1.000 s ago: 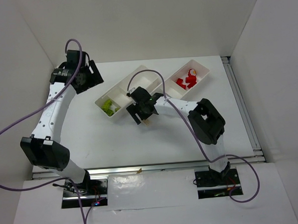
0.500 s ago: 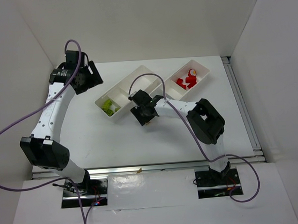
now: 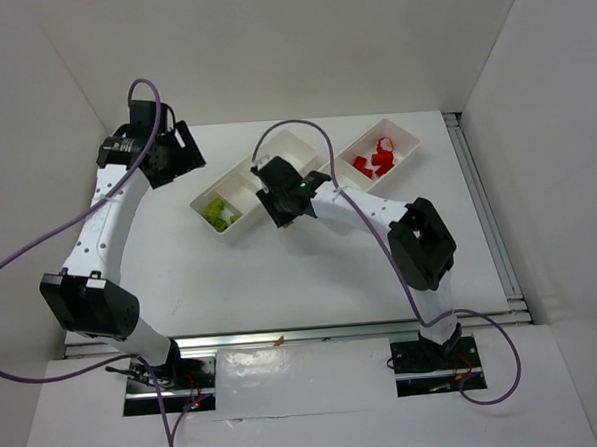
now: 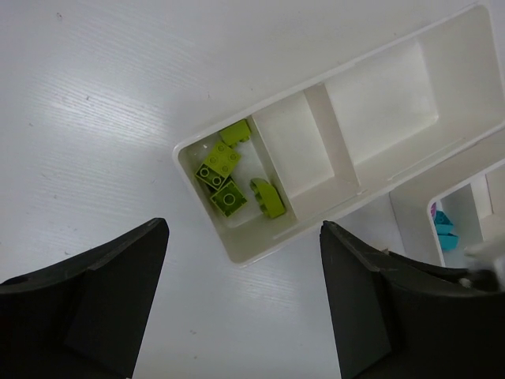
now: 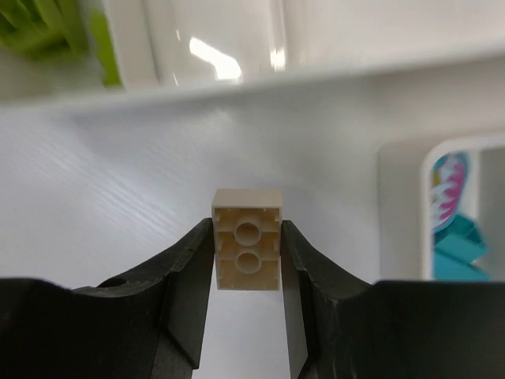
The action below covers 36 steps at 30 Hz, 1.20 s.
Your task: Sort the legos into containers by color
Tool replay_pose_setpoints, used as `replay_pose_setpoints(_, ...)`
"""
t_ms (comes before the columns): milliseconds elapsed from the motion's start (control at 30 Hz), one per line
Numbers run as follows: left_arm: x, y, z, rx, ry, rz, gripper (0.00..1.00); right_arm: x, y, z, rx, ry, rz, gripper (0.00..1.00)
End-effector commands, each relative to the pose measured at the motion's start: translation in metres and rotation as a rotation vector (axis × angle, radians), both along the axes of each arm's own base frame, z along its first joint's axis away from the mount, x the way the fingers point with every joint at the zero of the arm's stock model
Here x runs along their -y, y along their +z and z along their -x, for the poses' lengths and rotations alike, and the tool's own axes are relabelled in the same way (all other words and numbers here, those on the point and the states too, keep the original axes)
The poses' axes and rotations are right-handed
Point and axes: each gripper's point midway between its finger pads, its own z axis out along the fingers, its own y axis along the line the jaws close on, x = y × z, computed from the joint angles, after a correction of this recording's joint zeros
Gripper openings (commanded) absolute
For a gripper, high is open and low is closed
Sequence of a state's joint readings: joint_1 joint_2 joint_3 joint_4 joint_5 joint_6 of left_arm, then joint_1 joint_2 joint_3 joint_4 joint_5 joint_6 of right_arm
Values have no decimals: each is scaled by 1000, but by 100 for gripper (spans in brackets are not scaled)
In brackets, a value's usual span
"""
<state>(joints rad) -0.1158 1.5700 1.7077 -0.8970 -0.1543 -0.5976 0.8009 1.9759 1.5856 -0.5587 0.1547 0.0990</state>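
Since a second ago your right gripper [image 3: 282,199] has swung off the open table [image 3: 181,280] toward the trays, and the left arm has not moved. The right jaws are clamped on a beige brick [image 5: 247,241], pinching its long sides, hollow underside facing the wrist camera.

The relation that matters is this. The brick's long axis points straight at the near wall of the left tray [image 5: 237,79], and the bare compartment [image 5: 221,31] lies just beyond that wall, dead ahead. The lime bricks [image 4: 233,178] fill the section to its left. The second tray [image 5: 402,213], holding cyan bricks [image 5: 458,245], sits close on the right. The red bricks [image 3: 377,159] lie in that tray's far end.

Your left gripper [image 4: 245,227] hangs spread and empty above the lime end, but the right one is nearer the target.

From above, the right wrist hides the cyan compartment and all but an end of the brick. You cannot tell how high the brick hangs above the rim.
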Motion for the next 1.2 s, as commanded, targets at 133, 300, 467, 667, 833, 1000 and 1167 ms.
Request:
replay_pose_setpoints(133, -7, 28, 2, 86, -17, -5, 89, -48, 109, -55, 235, -15, -163, 29)
replay_pose_setpoints(300, -17, 36, 8, 109, 8, -11, 89, -75, 117, -81, 290, -11, -212, 29)
replay_pose_setpoints(467, -21, 35, 16, 101, 17, -12, 89, -87, 117, -101, 340, -39, -229, 32)
replay_pose_setpoints(667, -19, 21, 23, 60, 6, 6, 89, -103, 97, -117, 330, -17, -239, 34)
replay_pose_setpoints(833, -20, 20, 25, 59, 6, 6, 89, -111, 85, -116, 305, 10, -249, 50)
replay_pose_setpoints(1000, -20, 20, 25, 59, 6, 6, 89, -106, 108, -115, 330, -3, -259, 88)
replay_pose_setpoints(1167, -18, 30, 25, 77, -2, 14, 89, -64, 168, -116, 447, -124, -243, 100)
